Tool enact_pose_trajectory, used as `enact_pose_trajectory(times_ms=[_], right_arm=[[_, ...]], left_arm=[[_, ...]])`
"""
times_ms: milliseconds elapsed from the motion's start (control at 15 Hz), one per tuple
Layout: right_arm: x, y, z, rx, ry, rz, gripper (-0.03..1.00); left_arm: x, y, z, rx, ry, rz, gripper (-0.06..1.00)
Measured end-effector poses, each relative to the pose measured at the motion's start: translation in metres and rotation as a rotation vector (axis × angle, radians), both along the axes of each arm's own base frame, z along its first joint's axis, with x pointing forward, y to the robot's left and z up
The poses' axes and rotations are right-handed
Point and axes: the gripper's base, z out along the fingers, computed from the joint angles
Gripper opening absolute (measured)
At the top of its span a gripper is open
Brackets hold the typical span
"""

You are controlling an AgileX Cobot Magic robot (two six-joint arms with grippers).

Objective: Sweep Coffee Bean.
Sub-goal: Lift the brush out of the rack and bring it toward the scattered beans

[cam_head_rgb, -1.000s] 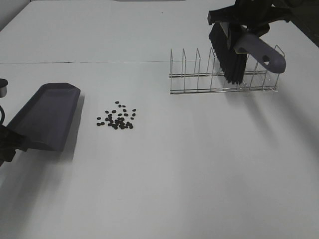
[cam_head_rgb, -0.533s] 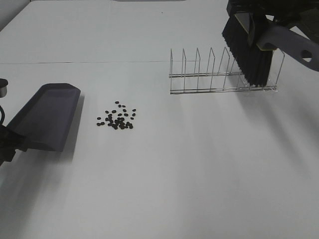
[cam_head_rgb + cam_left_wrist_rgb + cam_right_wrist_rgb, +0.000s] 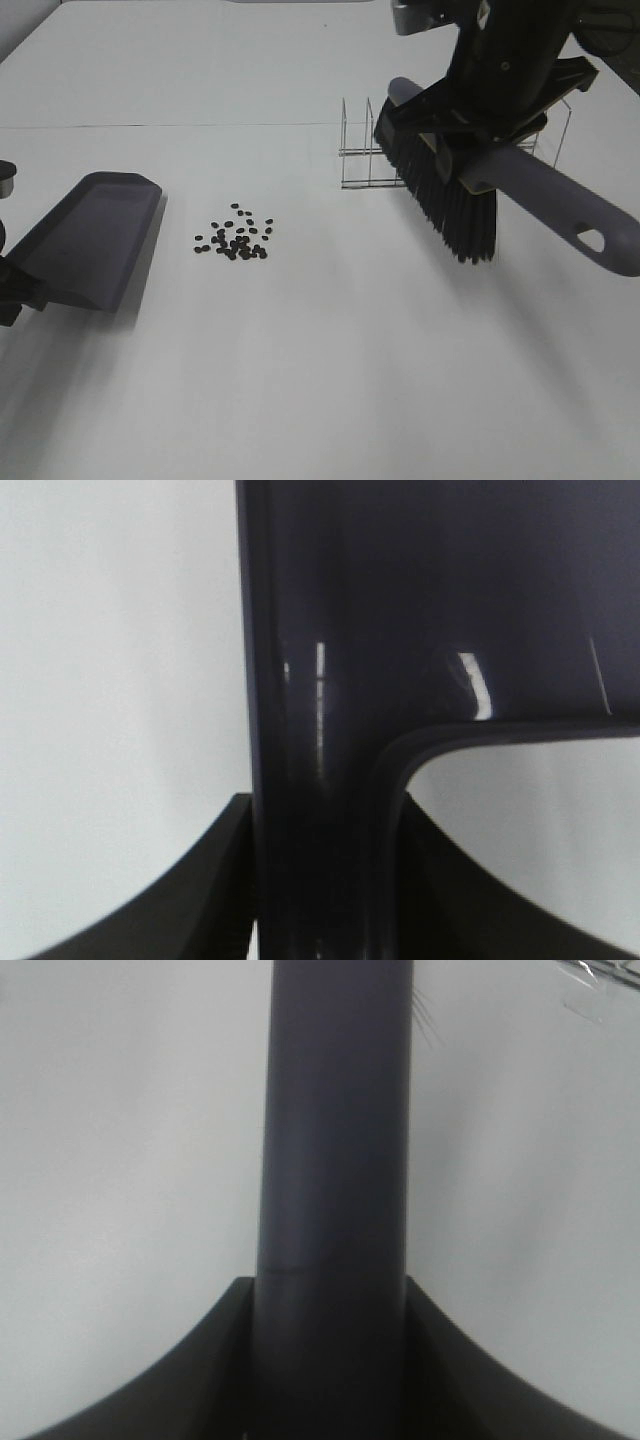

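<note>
Beans (image 3: 235, 238): leftward of brush (image 3: 450, 200) clamped in right gripper (image 3: 330, 1290); dustpan (image 3: 90, 235), clamped in left gripper (image 3: 322, 810), beyond, by left tabletop (image 3: 320, 390) edge.

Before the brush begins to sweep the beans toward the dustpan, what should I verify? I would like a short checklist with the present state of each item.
1. Right fingers shut on the brush handle: ok.
2. Left fingers shut on the dustpan handle: ok.
3. Coffee beans in one cluster between dustpan and brush: ok.
4. Bristles close beside the beans, ready to push: not ok, they hang well to the right, by the wire rack.
5. Dustpan mouth facing the beans: cannot tell.
6. Bristle tips touching the table: not ok.
</note>
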Motion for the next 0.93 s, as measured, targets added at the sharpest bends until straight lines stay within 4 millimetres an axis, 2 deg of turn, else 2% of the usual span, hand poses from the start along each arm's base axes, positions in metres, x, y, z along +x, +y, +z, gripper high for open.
enact_pose_trajectory(times_ms=[67,133,200,267,467,933], right_arm=[[0.000,0.006,-0.003,-0.018,-0.009,0.016,0.37],[0.001,0.021,-0.016,-0.100,-0.022,0.048,0.37],[0.002,0.025,-0.020,-0.127,-0.021,0.057,0.37],[0.011,0.044,-0.038,-0.211,0.000,0.088,0.37],[0.034,0.065,-0.058,-0.210,0.051,0.087,0.37],[0.076,0.099,-0.093,-0.200,0.081,0.141,0.37]], left_arm=[[0.005,-0.001,0.002,0.005,-0.007,-0.003,0.34],[0.011,-0.001,0.002,0.016,-0.004,-0.010,0.34],[0.014,-0.001,0.001,0.021,0.000,-0.013,0.34],[0.024,-0.003,-0.008,0.035,0.034,-0.017,0.34],[0.028,-0.007,-0.030,0.066,0.097,-0.042,0.34],[0.038,-0.008,-0.045,0.087,0.132,-0.032,0.34]])
